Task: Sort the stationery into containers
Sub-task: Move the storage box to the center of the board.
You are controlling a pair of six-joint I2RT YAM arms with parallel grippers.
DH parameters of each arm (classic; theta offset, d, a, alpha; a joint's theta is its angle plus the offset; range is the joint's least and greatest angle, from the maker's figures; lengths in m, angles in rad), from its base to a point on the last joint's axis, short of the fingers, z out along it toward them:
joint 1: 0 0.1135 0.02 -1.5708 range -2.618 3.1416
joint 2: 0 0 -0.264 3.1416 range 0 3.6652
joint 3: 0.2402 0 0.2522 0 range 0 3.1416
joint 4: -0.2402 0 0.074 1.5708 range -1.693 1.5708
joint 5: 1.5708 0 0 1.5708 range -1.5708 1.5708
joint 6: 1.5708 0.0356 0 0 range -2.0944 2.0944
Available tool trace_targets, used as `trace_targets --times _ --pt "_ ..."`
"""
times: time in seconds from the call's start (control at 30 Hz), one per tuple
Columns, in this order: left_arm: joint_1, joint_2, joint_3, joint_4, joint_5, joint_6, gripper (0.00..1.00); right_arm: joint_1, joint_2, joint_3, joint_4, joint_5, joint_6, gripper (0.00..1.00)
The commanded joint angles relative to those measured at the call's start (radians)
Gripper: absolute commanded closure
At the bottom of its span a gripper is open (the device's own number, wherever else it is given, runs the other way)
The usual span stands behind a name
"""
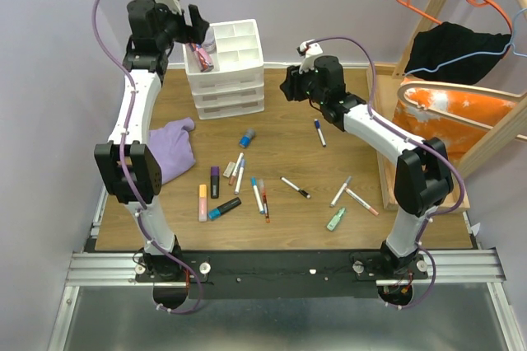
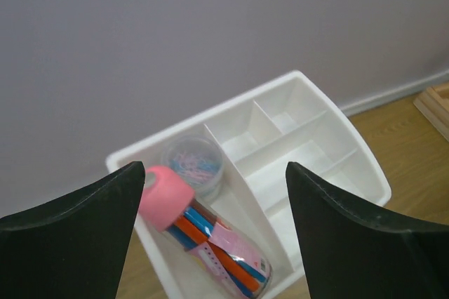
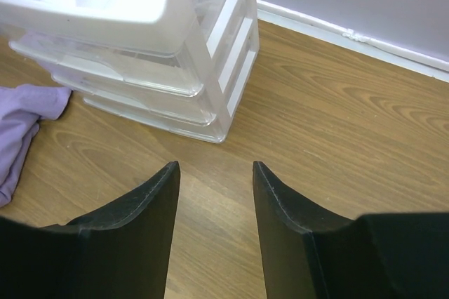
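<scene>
Left claw (image 2: 216, 173) released, empty, above organiser (image 1: 230, 91). Right claw (image 3: 214, 167) released, right of organiser. White pen (image 1: 319, 132) lies just in front of it on the tabletop (image 1: 362, 227), long axis near-to-far. Right arm is nearer.

The left gripper (image 2: 214, 173) hangs with its jaws spread wide, black fingers (image 2: 77, 243) framing the lower corners. Between and just beyond them sits the white organiser (image 2: 309, 81), its open divided top facing up. In the long compartment nearest the left finger lies a clear tube (image 2: 224, 250), tilted, with orange, blue and pink pieces inside. Its pink cap (image 2: 165, 197) is right by that fingertip, though I cannot tell whether they touch. Past the cap is a small round tub of pastel paper clips (image 2: 193, 162). The compartments toward the right finger look bare. Beyond that finger is wooden tabletop (image 2: 414, 151), and behind everything a pale wall (image 2: 210, 25).
</scene>
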Motion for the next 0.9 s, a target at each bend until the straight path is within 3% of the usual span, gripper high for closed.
trace_targets --times 0.0,0.33,0.6,0.87 --pt "0.0 -0.002 0.16 -0.084 -0.144 0.032 0.14 -0.007 0.0 -0.001 0.02 -0.011 0.01 0.46" --pt "-0.04 0.082 0.232 -0.23 -0.247 -0.003 0.3 -0.036 0.009 0.036 -0.006 -0.042 0.039 0.43" --pt "-0.048 0.11 0.232 -0.243 -0.288 -0.011 0.29 -0.056 0.08 0.105 -0.047 -0.116 0.042 0.36" --pt "-0.052 0.125 0.225 -0.253 -0.316 -0.008 0.35 -0.058 0.132 0.171 -0.063 -0.125 0.034 0.36"
